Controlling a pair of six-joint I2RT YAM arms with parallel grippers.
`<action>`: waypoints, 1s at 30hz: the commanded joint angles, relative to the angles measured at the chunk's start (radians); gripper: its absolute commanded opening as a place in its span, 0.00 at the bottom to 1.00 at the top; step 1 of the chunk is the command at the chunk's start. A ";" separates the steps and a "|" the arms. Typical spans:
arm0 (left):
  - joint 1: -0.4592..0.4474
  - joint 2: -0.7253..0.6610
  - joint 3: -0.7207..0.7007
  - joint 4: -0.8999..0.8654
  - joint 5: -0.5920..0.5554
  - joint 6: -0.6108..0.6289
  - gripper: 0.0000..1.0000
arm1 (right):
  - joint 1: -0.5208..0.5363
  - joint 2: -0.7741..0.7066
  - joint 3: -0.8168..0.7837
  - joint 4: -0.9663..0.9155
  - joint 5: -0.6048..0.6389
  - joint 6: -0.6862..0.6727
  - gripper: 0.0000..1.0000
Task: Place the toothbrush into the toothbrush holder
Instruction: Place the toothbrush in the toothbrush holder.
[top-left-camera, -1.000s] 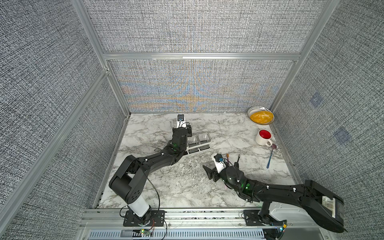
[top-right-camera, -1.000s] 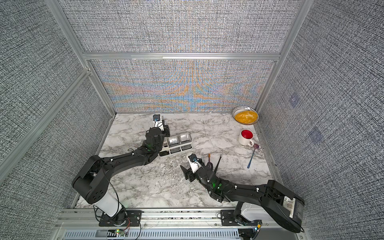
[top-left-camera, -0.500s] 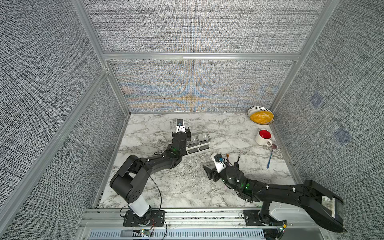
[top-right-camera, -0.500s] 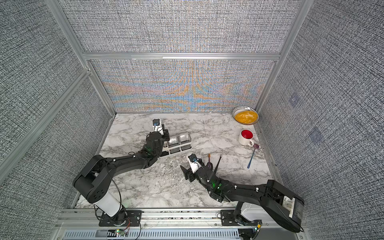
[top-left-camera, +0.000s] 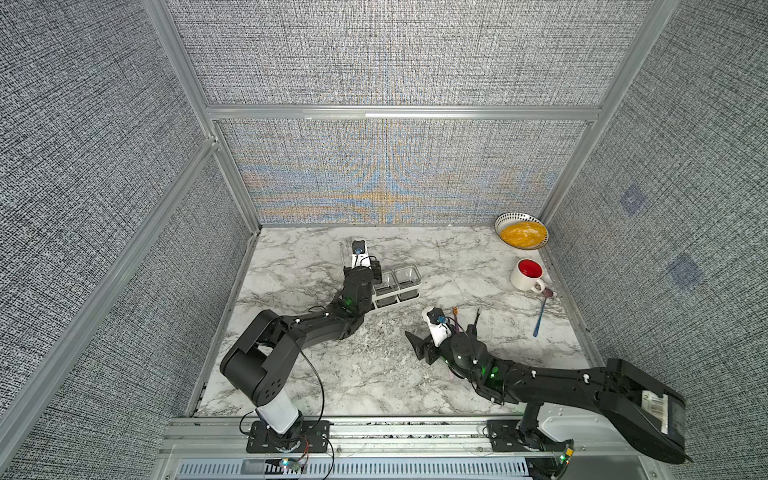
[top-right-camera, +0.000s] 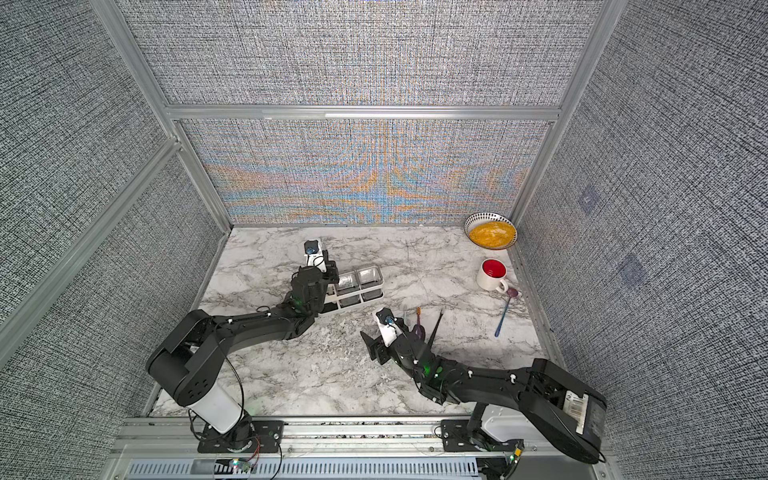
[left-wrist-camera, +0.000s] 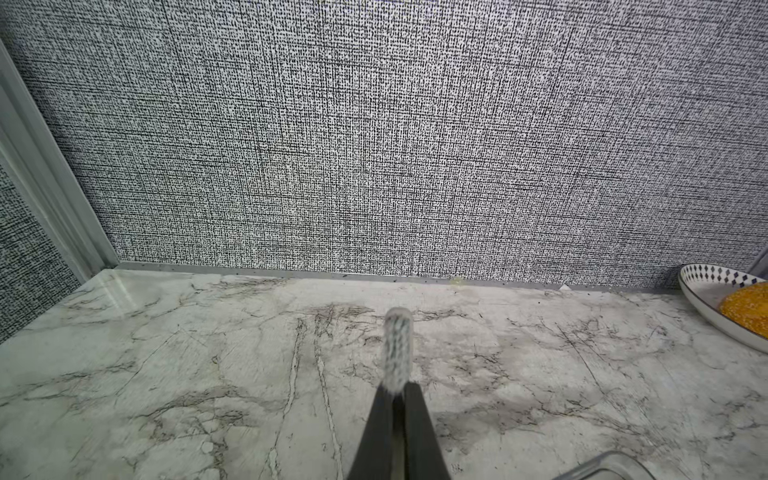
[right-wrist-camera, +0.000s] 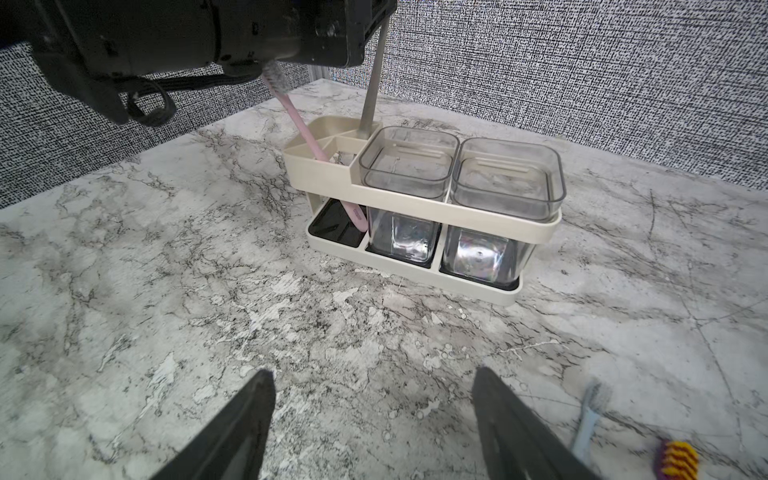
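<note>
**Release of the toothbrush (right-wrist-camera: 299, 120) into the toothbrush holder (right-wrist-camera: 316, 174).** The brush was gripped near its head by the left claw (left-wrist-camera: 399, 388), whose jaws were shut on it. Its lower end had been set down into the holder's left end section, beside the diagonal bar. The step in hand was judged to be the release. This would best be done by parting the jaws slowly with the wrist kept level, so that the handle is left leaning on the white frame and is not flicked out. The claw should then be lifted straight up, clear of the frame and of the adjoining clear cup (right-wrist-camera: 405, 166). The right claw (right-wrist-camera: 374, 374) was held wide and empty above the worktop (right-wrist-camera: 166, 291), nearer than the holder and to its right. The toothbrush was seen as a slim grey handle, tilted, with a small head of white-grey bristles uppermost. The holder (top-left-camera: 397, 286) stood left of centre on the worktop, at mid depth.
</note>
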 joint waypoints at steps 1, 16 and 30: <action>-0.001 0.004 -0.004 0.000 -0.008 -0.006 0.02 | 0.001 0.000 0.005 0.021 0.000 0.010 0.77; -0.011 0.001 -0.020 0.017 -0.013 0.007 0.07 | 0.001 -0.010 0.000 0.019 0.000 0.010 0.77; -0.017 -0.027 -0.041 0.011 -0.034 0.035 0.15 | 0.002 -0.014 -0.002 0.015 0.000 0.011 0.77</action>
